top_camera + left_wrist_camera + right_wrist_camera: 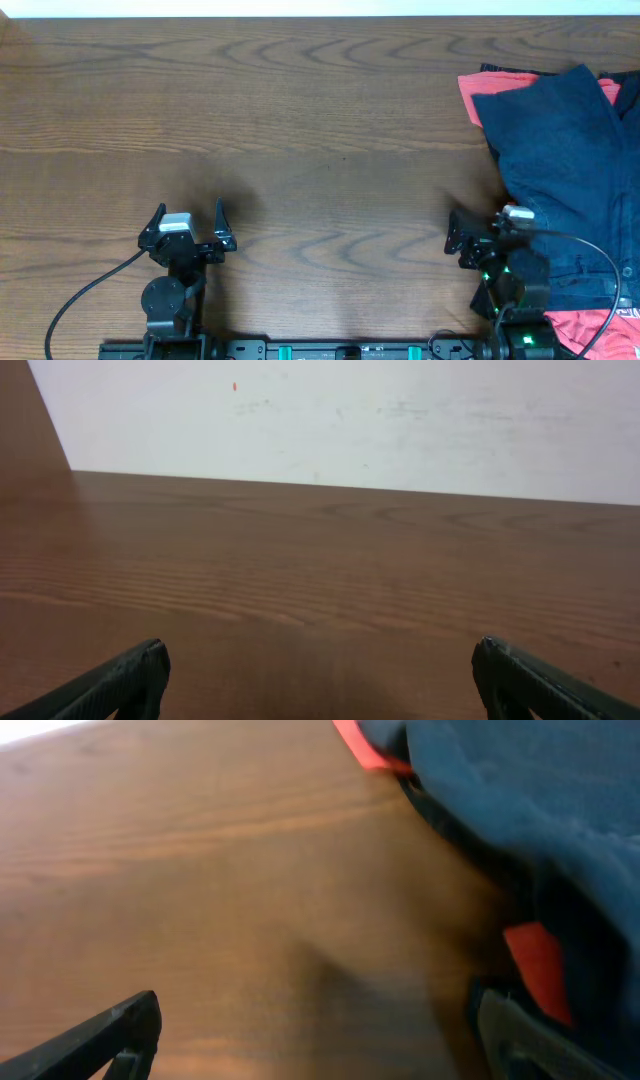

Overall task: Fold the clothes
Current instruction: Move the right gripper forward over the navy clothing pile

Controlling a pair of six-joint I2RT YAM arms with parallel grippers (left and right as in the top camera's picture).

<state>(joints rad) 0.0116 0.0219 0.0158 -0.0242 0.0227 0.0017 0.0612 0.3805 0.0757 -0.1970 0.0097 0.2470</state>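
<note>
The clothes (560, 160) lie in a loose heap at the far right of the brown wood-grain table (300, 100) and run down its right edge to the near side. A limp dark navy fabric garment (570, 140) with visible seams is spread over a coral-red fabric garment (475, 85), whose corners poke out far and near. Nothing is folded yet, so I judge the task to be at its very start. The heap seems parked aside so the wide middle is free for laying a piece flat.

The black two-fingered left gripper (188, 208) rests near the front edge, left of centre, with its jaws wide apart and holding nothing. The right gripper (478, 222) sits near the front at the heap's left edge, jaws likewise spread and empty. Its right finger seems to touch the navy cloth, though the blurred wrist view leaves that unsure.

The tabletop looks smooth and matte, and a plain white wall (400, 420) rises behind its far edge
</note>
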